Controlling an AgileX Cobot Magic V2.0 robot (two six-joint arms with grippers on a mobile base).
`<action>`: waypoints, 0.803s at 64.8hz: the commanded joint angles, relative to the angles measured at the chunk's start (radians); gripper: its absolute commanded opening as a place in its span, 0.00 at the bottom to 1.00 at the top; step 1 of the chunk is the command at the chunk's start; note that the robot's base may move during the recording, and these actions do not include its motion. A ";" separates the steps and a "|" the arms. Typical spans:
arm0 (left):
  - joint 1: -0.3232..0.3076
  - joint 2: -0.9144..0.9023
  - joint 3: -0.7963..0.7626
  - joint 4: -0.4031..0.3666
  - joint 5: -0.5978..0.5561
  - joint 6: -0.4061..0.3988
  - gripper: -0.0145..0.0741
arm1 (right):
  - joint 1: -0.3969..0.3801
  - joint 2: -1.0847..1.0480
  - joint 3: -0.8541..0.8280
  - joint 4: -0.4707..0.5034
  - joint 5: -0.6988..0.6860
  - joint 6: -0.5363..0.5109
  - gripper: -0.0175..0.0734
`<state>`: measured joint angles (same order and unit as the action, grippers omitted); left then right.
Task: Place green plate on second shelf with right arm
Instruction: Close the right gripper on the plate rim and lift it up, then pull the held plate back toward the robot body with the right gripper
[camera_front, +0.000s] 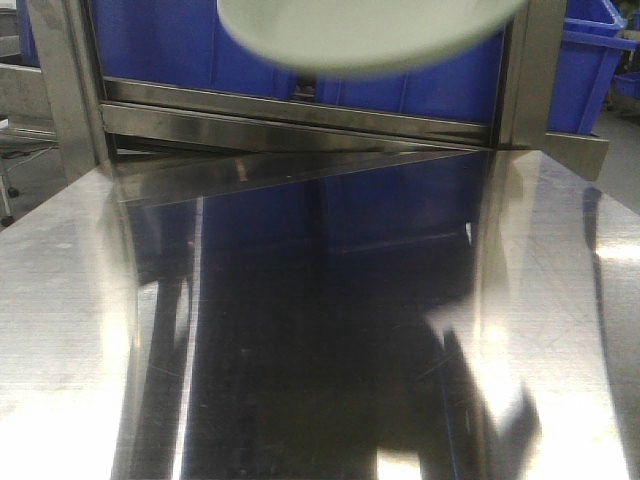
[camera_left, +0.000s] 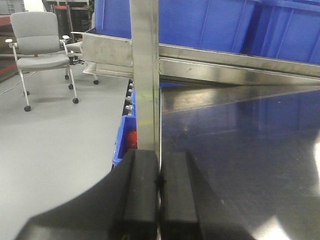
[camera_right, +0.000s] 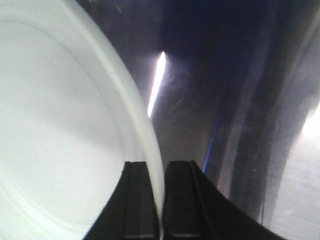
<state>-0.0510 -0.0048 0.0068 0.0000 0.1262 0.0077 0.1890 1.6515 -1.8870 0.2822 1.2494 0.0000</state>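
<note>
1. Grip: the right gripper (camera_right: 161, 170) is pinched on the rim of the green plate (camera_right: 60, 125). One finger lies on each face of the rim, with only the rim's thickness between them.
2. Plate position: the green plate is carried in the air above the stainless tabletop (camera_front: 320, 350) and does not touch it. In the front view it shows blurred at the top edge, in front of the blue bins (camera_front: 160, 40) and between the rack's steel uprights (camera_front: 65, 90).
3. Step in hand, as I judge it: the plate is being carried toward the shelf, and release is not yet due. A hold on one side of the rim lets a plate droop, so the pinch should be firm. Bring the plate in level between the uprights, lower it until the base sits flat, and only then open.
4. Target: which level counts as the second shelf cannot be told from these views.
5. Other arm: the left gripper (camera_left: 160, 175) has its fingers pressed together on nothing, just beside one of the steel uprights (camera_left: 146, 75) at the tabletop's edge. It is best left out of the plate's path.
</note>
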 joint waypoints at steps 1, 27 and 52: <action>-0.006 -0.018 0.042 -0.012 -0.084 -0.008 0.31 | -0.003 -0.144 -0.030 0.006 -0.013 0.007 0.25; -0.006 -0.018 0.042 -0.012 -0.084 -0.008 0.31 | -0.003 -0.604 0.048 -0.086 -0.023 0.034 0.25; -0.006 -0.018 0.042 -0.012 -0.084 -0.008 0.31 | -0.003 -1.353 0.640 -0.329 -0.370 0.034 0.25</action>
<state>-0.0510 -0.0048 0.0068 0.0000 0.1262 0.0077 0.1890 0.4362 -1.3603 0.0068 1.1004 0.0260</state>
